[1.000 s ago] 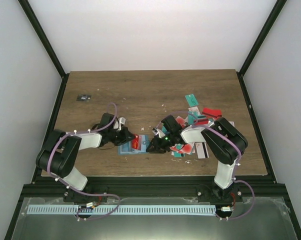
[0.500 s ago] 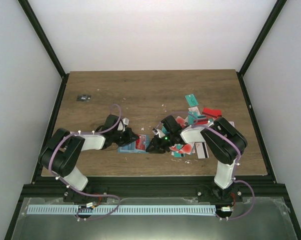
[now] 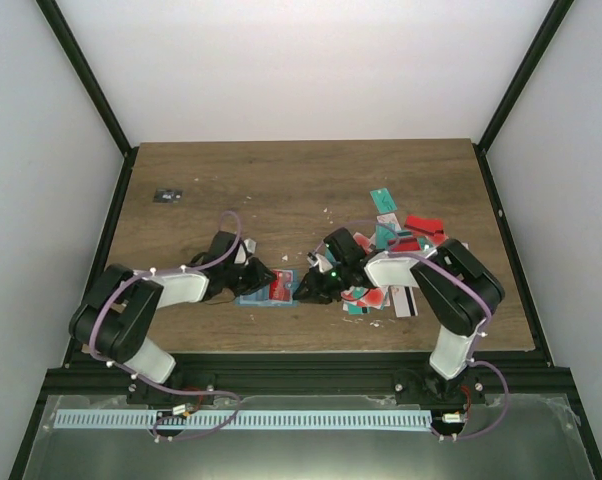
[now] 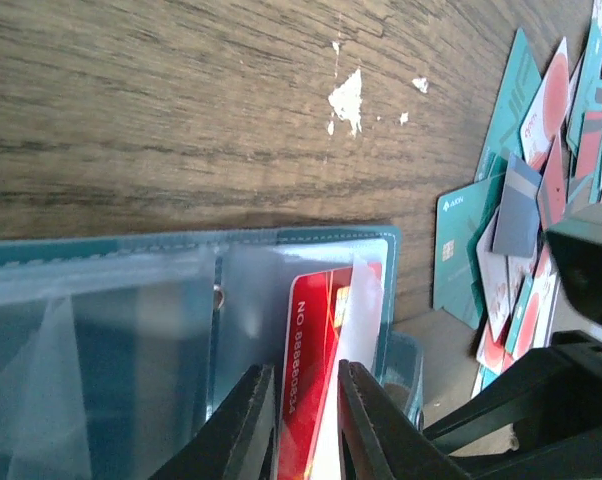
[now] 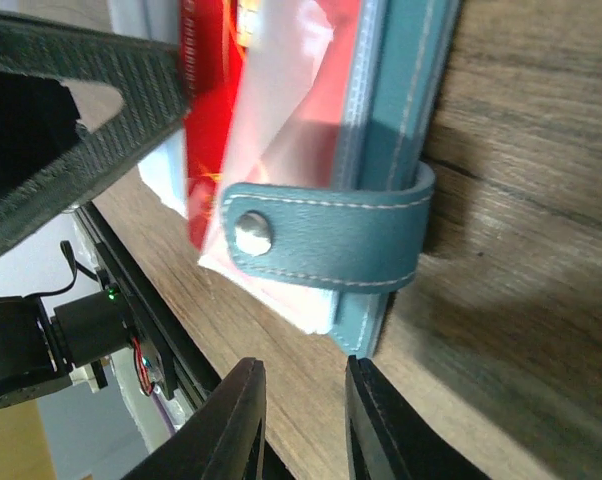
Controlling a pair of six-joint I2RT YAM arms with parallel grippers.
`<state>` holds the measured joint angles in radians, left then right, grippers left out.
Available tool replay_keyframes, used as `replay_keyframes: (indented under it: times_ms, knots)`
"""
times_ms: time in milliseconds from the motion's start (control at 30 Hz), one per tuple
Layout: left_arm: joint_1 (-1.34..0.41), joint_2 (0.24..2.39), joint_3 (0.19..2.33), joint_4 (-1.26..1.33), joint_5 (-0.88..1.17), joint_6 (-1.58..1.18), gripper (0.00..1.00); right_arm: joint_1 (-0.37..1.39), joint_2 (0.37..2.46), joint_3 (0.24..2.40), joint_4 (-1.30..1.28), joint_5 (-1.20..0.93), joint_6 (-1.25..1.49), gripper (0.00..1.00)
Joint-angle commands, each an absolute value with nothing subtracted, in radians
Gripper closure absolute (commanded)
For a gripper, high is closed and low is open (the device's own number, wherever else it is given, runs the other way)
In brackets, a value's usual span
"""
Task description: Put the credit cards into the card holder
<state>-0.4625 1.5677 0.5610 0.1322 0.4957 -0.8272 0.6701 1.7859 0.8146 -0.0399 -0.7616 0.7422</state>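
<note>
the red card [image 4: 319, 315], lying under the open left gripper [image 4: 303, 378], should be slid squarely into the card holder [image 4: 81, 250] — right gripper [image 5: 301, 368] apart, empty.

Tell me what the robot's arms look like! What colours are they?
The left arm and the right arm are both made of chunky black joints and smooth white tubes. A thin purple cable loops along each one. The right arm has a tiny green light near its wrist. The left gripper and the right gripper each end in two slim black fingers.
</note>
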Motion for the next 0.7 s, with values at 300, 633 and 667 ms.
replay_keyframes:
  times_ms: [300,633,667]
  knots:
    - [-0.469,1.371,0.603,-0.143,0.413,-0.719,0.58,0.674,1.600,0.775,-0.129,-0.725,0.730,0.73]
    - [-0.472,1.269,0.614,-0.312,0.411,-0.590,0.80,0.766,1.629,0.884,-0.158,-0.707,0.757,0.72]
    - [-0.472,1.267,0.610,-0.316,0.414,-0.585,0.82,0.768,1.639,0.900,-0.165,-0.703,0.760,0.71]
